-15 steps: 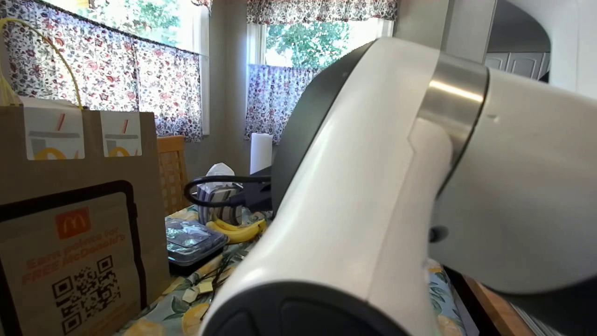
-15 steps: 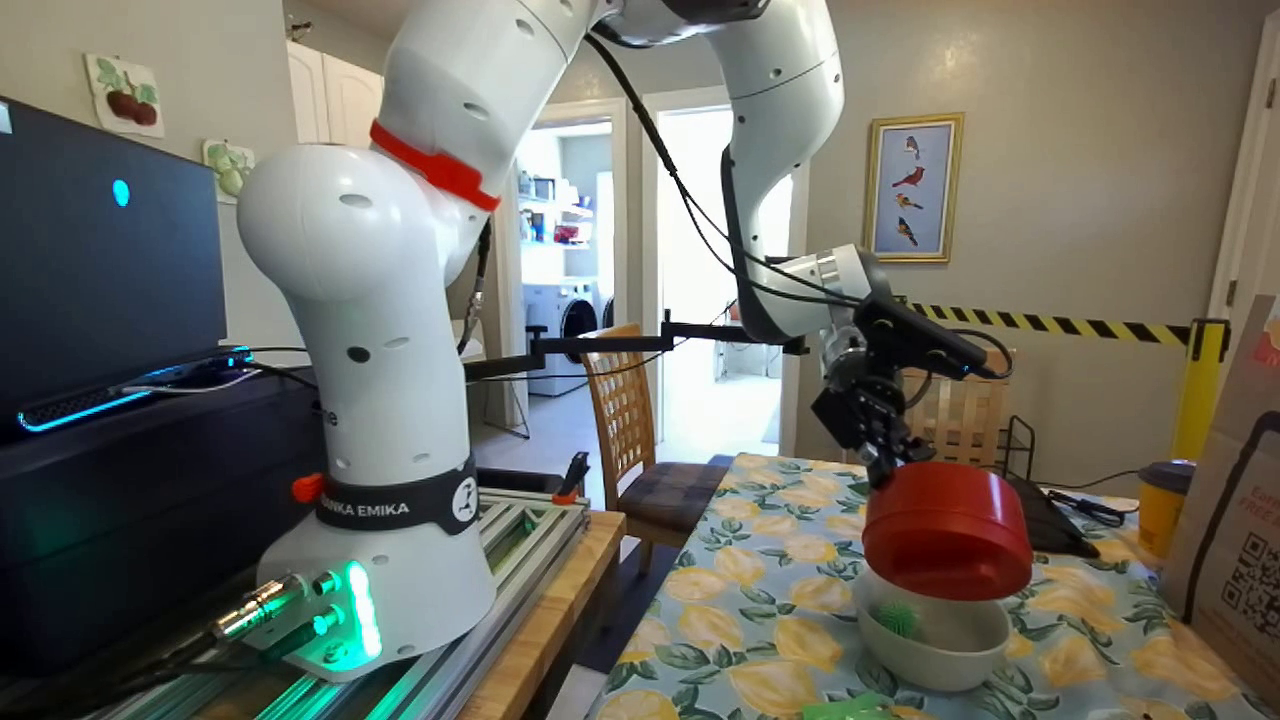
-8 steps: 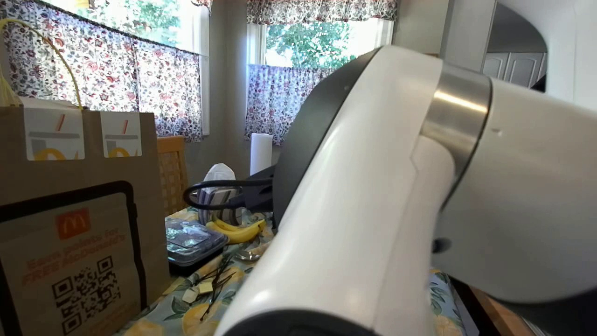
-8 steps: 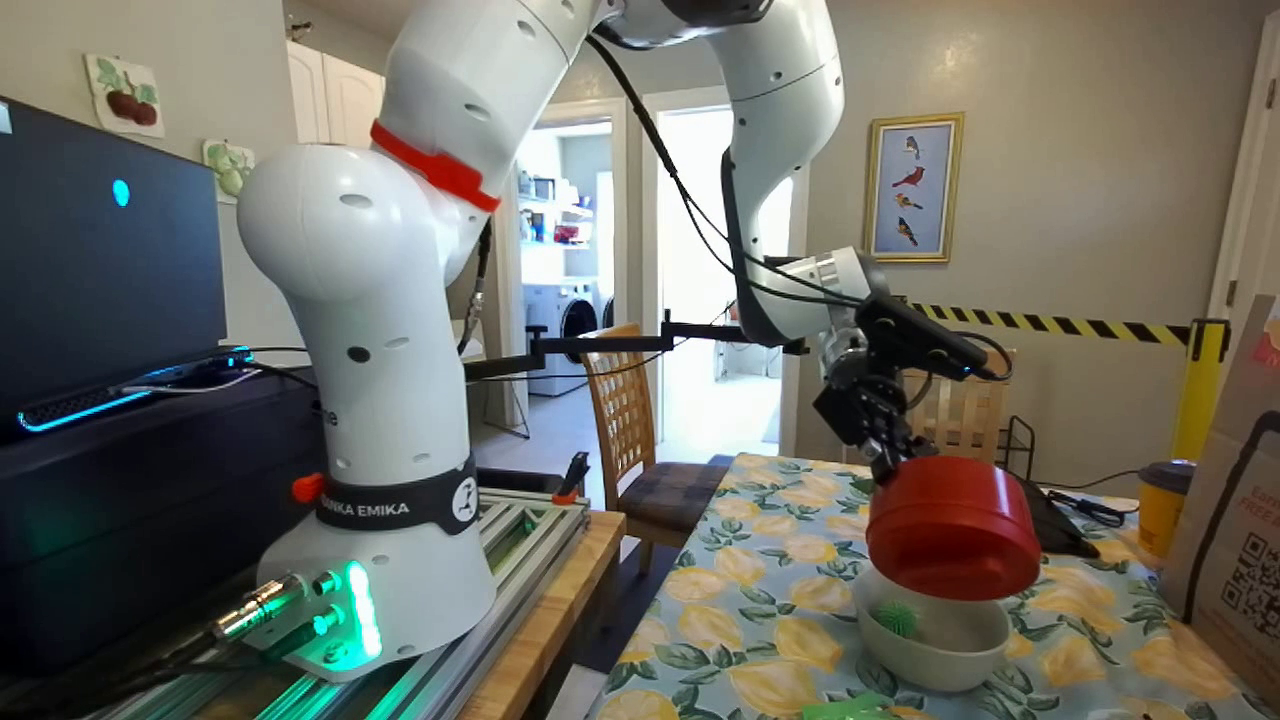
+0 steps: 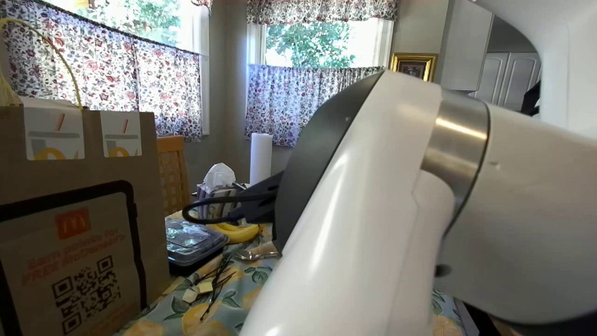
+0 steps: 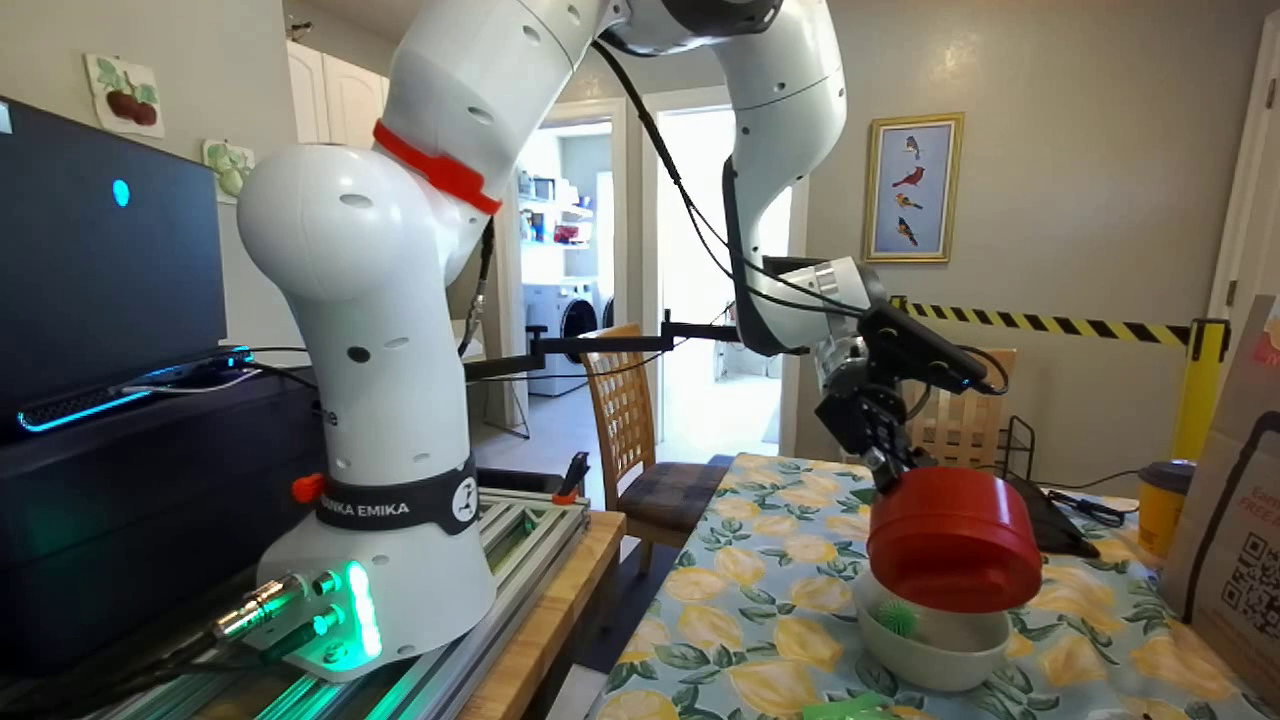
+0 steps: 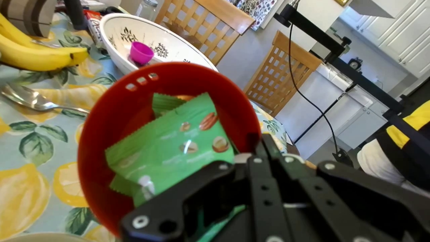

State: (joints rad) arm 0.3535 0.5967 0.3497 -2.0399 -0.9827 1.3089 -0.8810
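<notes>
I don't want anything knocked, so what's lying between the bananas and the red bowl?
In the wrist view, a silver utensil lies on the tablecloth between the bananas and the red bowl, which the gripper holds up by its rim.

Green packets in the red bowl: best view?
Wrist view: it looks into the red bowl, showing the green packets, partly behind the gripper. Neither exterior view shows them: either the bowl's outer wall hides them, or the robot arm looms large and no bowl shows.
</notes>
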